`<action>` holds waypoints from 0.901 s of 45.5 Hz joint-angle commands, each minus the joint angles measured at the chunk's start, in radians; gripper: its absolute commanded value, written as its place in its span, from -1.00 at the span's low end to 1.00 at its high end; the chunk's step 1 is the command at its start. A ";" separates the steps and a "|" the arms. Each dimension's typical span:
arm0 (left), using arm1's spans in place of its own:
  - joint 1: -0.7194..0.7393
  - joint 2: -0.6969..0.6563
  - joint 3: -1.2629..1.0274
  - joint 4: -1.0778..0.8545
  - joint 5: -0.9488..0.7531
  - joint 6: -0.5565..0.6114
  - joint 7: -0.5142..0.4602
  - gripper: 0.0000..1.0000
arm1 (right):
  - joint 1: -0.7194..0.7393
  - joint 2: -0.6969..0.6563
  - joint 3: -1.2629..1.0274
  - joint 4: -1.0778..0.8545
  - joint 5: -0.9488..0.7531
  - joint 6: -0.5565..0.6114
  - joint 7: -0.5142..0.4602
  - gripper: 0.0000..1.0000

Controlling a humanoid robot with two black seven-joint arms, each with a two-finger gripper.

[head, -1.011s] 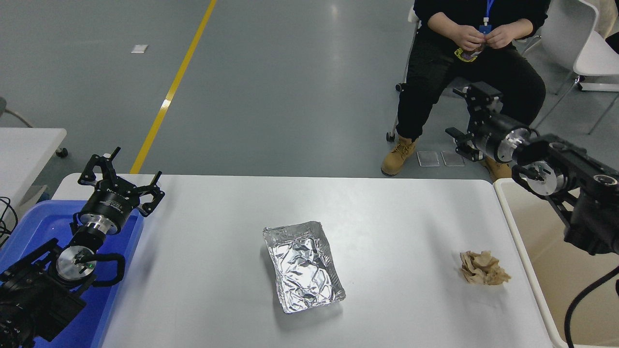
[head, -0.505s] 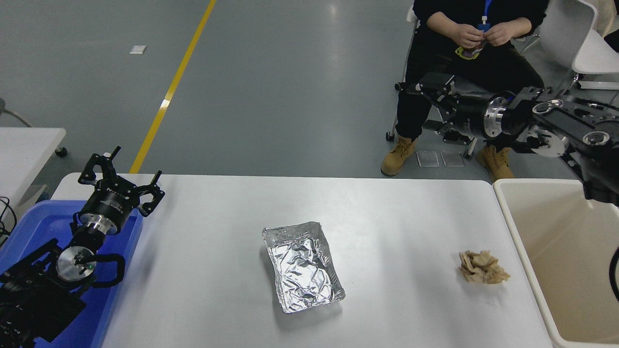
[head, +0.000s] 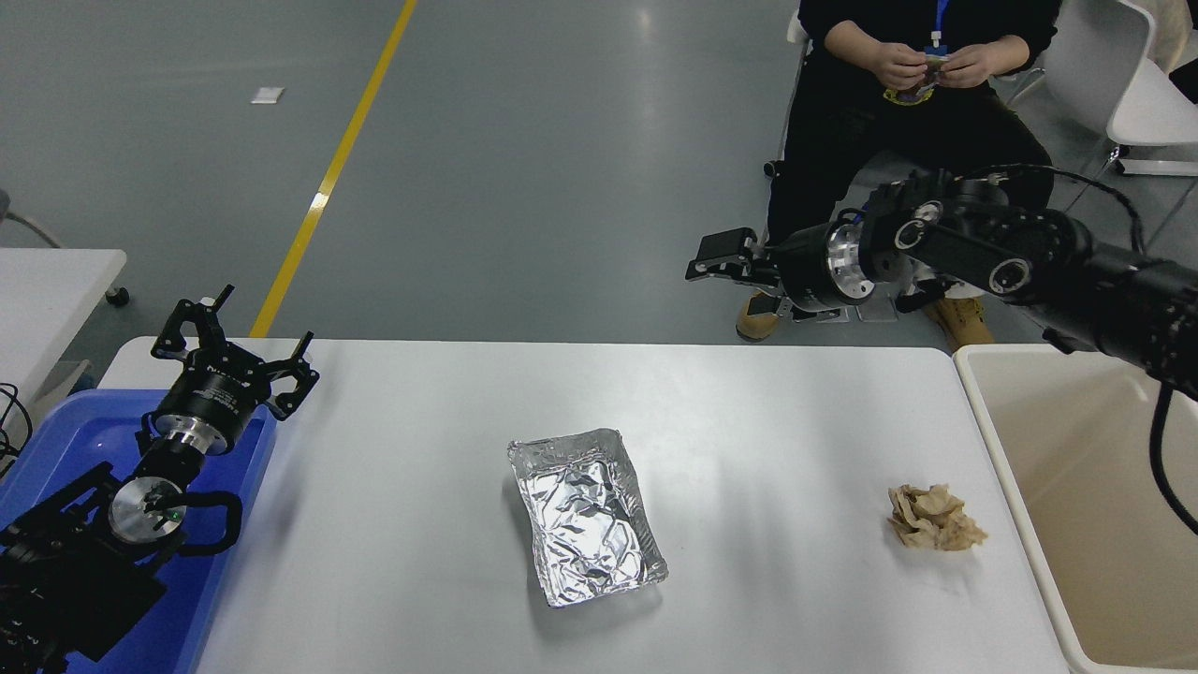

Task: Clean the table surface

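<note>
My right hand (head: 704, 269) stretches leftward at upper right, beyond the desk (head: 749, 421); grip state unclear. Left hand (head: 234, 342) sits open, lower left.

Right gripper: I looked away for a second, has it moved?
Yes. The right gripper has swung left, from above the cream tub to beyond the table surface far edge, left of the tub.

I see my right gripper (head: 725, 271) raised beyond the table surface (head: 767, 421), well apart from the foil tray (head: 586, 515) and crumpled paper (head: 934, 518). My left gripper (head: 234, 351), fingers spread, sits over the blue bin (head: 56, 440).
</note>
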State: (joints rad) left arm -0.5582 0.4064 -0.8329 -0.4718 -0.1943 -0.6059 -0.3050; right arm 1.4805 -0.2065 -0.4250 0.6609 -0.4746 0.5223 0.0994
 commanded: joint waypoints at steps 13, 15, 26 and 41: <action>0.000 0.000 0.000 0.001 0.001 0.000 0.000 1.00 | 0.011 0.202 -0.152 0.014 -0.252 0.074 0.000 0.95; 0.000 0.000 0.000 0.001 0.001 0.000 0.000 1.00 | 0.000 0.206 -0.155 0.011 -0.271 0.071 0.000 0.95; 0.000 0.000 0.000 0.001 -0.001 0.000 0.000 1.00 | -0.052 0.206 -0.152 0.003 -0.363 0.067 0.000 0.94; 0.000 0.000 0.000 0.001 -0.001 0.000 0.000 1.00 | -0.118 0.206 -0.100 -0.006 -0.364 0.051 0.000 0.88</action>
State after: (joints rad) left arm -0.5582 0.4065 -0.8329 -0.4711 -0.1943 -0.6059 -0.3049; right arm 1.4096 -0.0051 -0.5559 0.6648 -0.8191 0.5857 0.0994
